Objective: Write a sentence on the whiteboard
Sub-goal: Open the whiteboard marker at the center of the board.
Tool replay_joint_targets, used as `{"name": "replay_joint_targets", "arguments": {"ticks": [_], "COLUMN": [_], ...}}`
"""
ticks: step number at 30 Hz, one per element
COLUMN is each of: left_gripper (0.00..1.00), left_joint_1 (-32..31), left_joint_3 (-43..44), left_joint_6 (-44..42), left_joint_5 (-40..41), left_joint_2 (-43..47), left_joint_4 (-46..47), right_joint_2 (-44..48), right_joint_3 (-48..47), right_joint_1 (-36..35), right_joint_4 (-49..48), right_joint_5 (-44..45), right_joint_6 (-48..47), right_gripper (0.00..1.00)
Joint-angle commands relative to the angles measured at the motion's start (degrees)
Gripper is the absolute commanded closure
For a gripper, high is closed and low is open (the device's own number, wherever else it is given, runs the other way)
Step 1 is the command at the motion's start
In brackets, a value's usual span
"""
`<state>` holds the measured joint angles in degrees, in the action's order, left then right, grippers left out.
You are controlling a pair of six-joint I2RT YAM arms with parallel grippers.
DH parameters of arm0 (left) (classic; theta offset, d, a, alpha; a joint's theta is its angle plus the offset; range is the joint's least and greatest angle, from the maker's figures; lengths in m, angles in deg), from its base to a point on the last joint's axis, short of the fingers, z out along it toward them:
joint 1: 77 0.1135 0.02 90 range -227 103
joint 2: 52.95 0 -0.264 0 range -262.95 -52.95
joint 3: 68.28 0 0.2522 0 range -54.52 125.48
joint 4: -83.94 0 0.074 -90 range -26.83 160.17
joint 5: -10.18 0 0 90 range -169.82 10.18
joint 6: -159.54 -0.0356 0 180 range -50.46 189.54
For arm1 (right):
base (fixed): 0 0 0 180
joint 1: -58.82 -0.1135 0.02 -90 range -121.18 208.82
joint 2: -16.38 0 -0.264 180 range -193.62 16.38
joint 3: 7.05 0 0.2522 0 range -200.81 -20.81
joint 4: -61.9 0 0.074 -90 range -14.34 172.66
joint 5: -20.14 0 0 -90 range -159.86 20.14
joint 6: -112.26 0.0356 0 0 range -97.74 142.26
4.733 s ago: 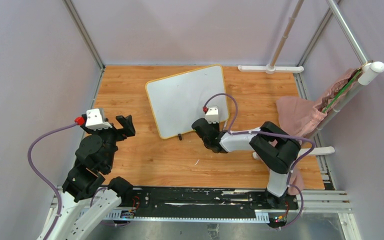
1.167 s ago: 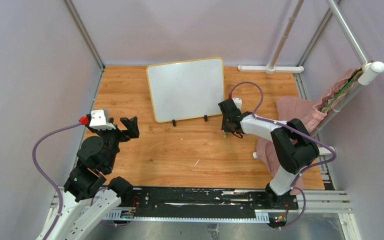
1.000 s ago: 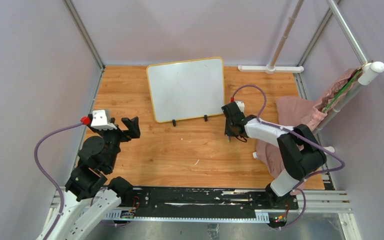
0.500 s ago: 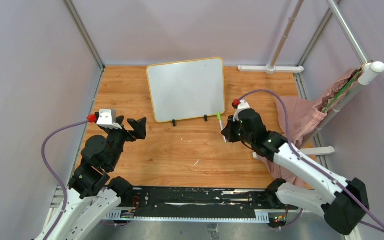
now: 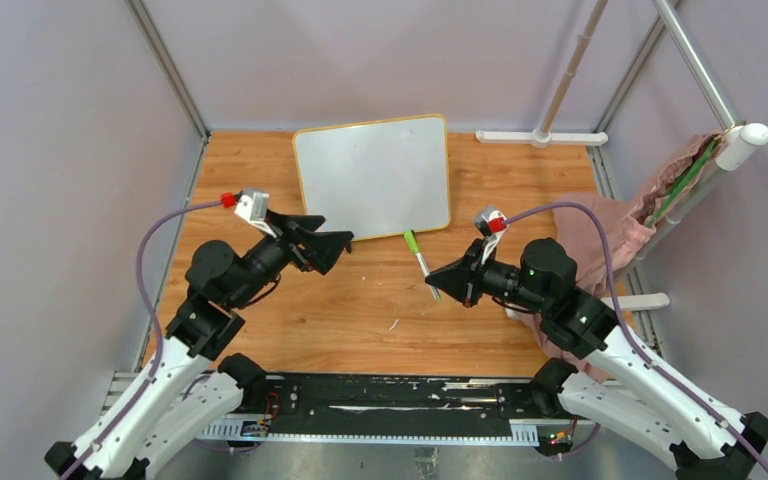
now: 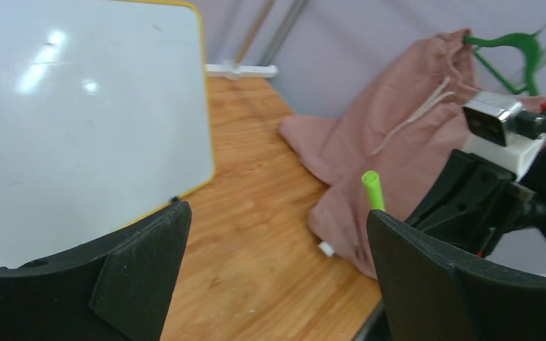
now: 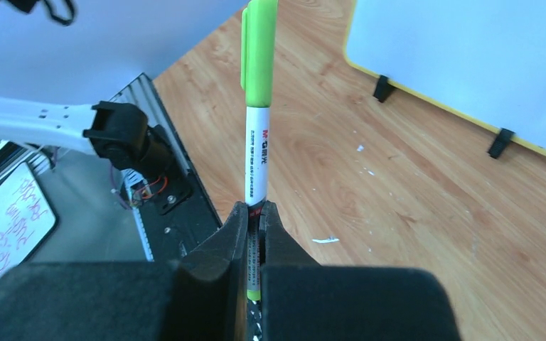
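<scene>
The green marker [image 7: 257,142] was held pinched by its lower barrel between the closed fingers of the right gripper [image 7: 256,213]. Its cap [image 7: 259,50] was on. The left gripper [image 5: 336,244] was spread wide with nothing between its jaws. The step in hand was judged to be uncapping. For that to be done well, the cap should be brought squarely between the left gripper's fingers [image 6: 142,263] and clamped on the cap alone. It should then be drawn off along the marker's axis while the right grip is kept firm, so that the barrel is not twisted or slipped. In the left wrist view the cap tip was seen just above one finger, not yet between the jaws. The whiteboard [image 5: 372,175] lay on the far middle of the wooden table [image 5: 360,310], and no writing could be made out on it. It lay beyond both grippers. In the top view its near edge met the tip of the raised cap.
</scene>
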<state>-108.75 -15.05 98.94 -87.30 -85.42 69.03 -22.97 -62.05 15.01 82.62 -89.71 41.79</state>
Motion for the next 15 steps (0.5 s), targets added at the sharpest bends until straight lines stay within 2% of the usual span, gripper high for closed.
{"name": "replay_joint_targets", "arguments": {"ticks": [1, 5, 15], "left_gripper": [0.00, 0.00, 0.00], "left_joint_1": [-0.4, -0.4, -1.2], "left_joint_3": [1.3, 2.9, 4.1], "left_joint_6": [11.5, 15.7, 20.3], "left_joint_5": [-14.2, -18.4, -19.6], "left_joint_2": [-7.7, -12.8, -17.0], "left_joint_4": [13.1, 17.1, 21.0], "right_joint_2": [0.5, -0.1, -3.0], "right_joint_3": [1.5, 2.0, 1.2], "right_joint_1": [-1.8, -2.2, -4.1], "right_joint_4": [-5.8, -9.6, -13.9], "right_joint_5": [-5.1, -4.5, -0.6], "right_joint_6": [1.2, 2.2, 3.0], "right_gripper": [1.00, 1.00, 1.00]}}
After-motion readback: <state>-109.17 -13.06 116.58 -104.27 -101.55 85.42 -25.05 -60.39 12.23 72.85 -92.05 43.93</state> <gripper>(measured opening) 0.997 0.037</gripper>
